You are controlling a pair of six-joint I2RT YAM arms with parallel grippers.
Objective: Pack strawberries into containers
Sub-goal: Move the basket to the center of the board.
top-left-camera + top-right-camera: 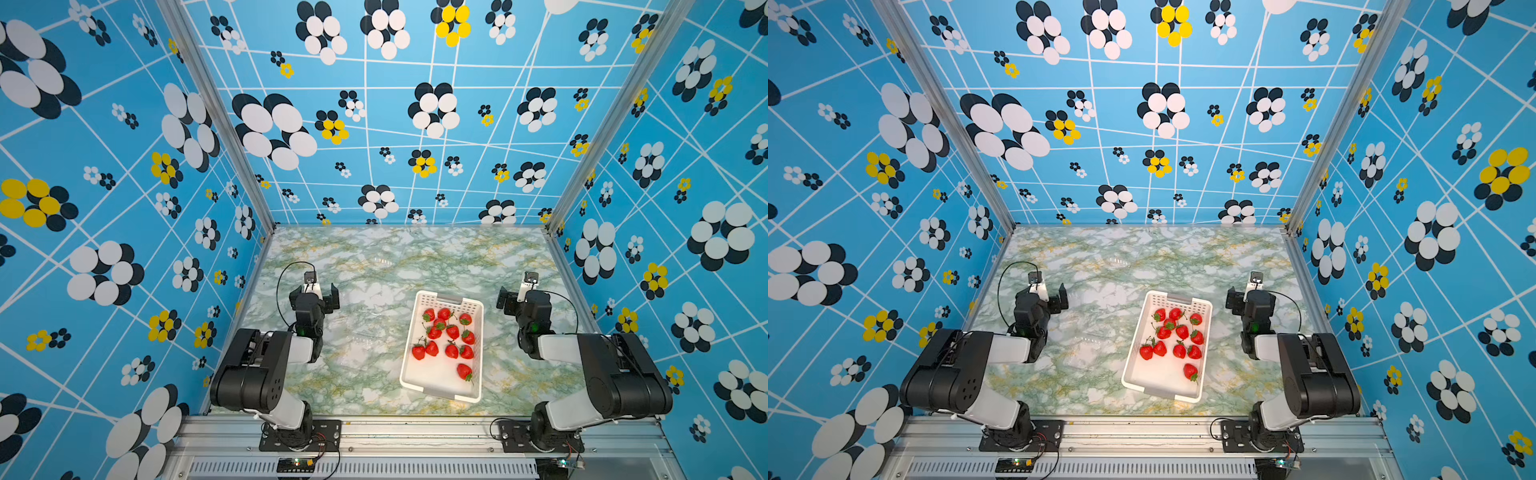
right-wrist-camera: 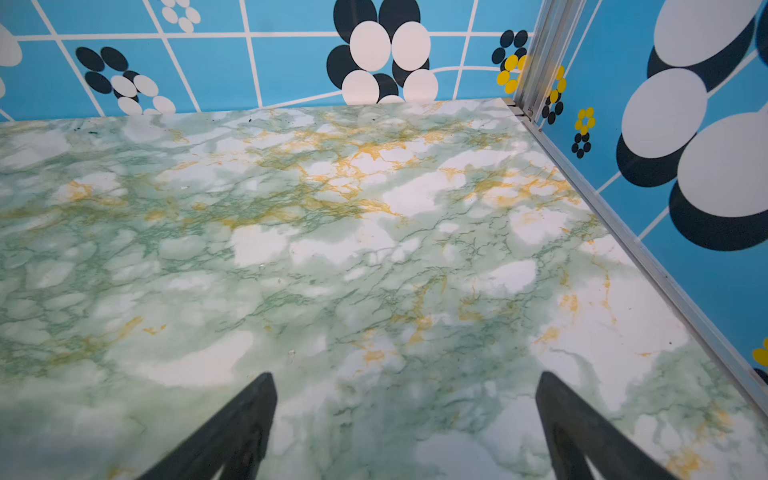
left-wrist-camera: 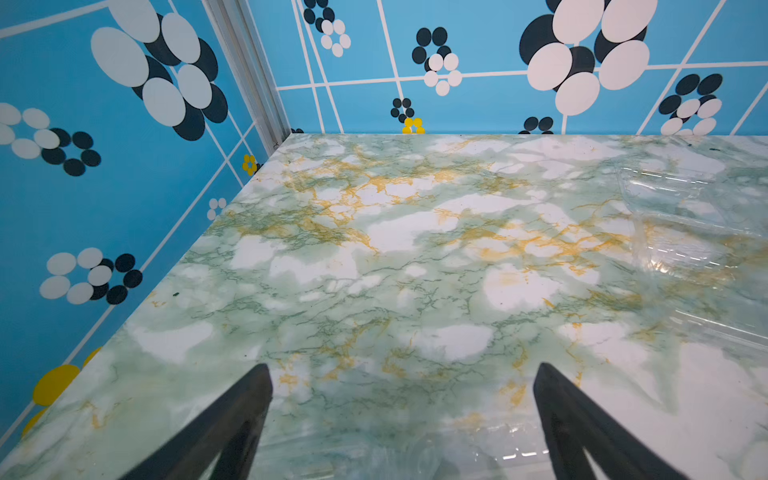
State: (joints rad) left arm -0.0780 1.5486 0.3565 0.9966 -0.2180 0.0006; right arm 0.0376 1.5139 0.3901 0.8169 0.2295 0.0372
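Top views. The white basket sits lower centre-right of frame on the marble table, between the two arms. The strawberries all lie inside it; I count about a dozen. Most cluster in the half toward the top of the frame, and one lies alone toward the bottom end. The containers barely register here. I see only faint glints and outlines on the marble left of the basket. The left gripper is at centre-left, jaws spread wide with nothing between them. The right gripper is at centre-right, near the basket's upper right corner but clear of it. I make out only one of its jaws from here.

Left wrist. The two black fingers stand well apart over marble, with a clear container's edge showing between them, and grip nothing. Clear containers lie on the table ahead, off to one side. I see no berries in them.

Right wrist. The fingers are spread apart and hold nothing, with marble beneath them.
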